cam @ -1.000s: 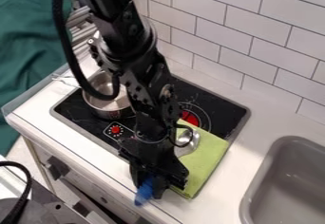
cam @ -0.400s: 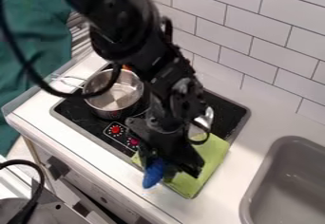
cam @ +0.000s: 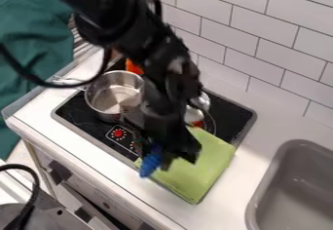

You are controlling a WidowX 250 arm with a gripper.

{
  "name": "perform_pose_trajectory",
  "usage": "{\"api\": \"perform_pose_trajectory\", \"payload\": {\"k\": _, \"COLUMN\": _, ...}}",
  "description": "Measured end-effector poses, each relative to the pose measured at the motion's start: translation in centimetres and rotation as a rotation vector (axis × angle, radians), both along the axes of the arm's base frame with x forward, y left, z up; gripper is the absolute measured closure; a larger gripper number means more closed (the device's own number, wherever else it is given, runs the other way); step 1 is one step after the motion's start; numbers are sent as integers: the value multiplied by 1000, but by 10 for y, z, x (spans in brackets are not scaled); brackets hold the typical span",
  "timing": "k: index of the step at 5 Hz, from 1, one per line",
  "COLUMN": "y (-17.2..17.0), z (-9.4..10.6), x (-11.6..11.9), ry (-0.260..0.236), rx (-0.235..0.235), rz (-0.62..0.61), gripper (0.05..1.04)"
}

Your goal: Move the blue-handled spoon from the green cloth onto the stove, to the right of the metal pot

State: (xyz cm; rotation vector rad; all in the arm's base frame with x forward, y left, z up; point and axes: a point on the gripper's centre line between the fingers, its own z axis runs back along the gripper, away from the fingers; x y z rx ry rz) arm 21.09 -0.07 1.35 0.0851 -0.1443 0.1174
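Over the front of the stove, the gripper hangs above the left part of a green cloth, shut on a utensil. This looks like a spoon or ladle: its blue handle end sticks out at the lower left, and its silver head shows to the upper right behind the gripper. The arm hides its middle. A metal pot stands on the stove's left side, left of the gripper. The flat cloth covers the stove's front right corner.
The black stove top lies under the arm. Something orange shows behind the pot. A grey sink is at the lower right, and a tiled wall rises behind the counter.
The gripper and the utensil have moved up in the view, first rightward, then slightly back left. More of the green cloth and pot shows; both appear unmoved.
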Motion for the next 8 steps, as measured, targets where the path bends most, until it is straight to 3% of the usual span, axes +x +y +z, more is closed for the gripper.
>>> {"api": "perform_pose_trajectory", "payload": {"k": 2, "y": 32, "z": -14, "x": 19, "ry": 10, "rx": -10, "rz": 49, "gripper": 678}}
{"api": "perform_pose_trajectory", "payload": {"k": 4, "y": 58, "z": -53, "x": 33, "ry": 97, "rx": -4, "rz": 64, "gripper": 679}}
{"api": "perform_pose_trajectory", "payload": {"k": 6, "y": 84, "z": -59, "x": 45, "ry": 84, "rx": 13, "rz": 95, "gripper": 679}}
{"api": "perform_pose_trajectory", "payload": {"k": 7, "y": 88, "z": -61, "x": 46, "ry": 79, "rx": 1, "rz": 99, "gripper": 635}}
{"api": "perform_pose_trajectory", "payload": {"k": 8, "y": 89, "z": -61, "x": 46, "ry": 89, "rx": -1, "rz": 87, "gripper": 337}}
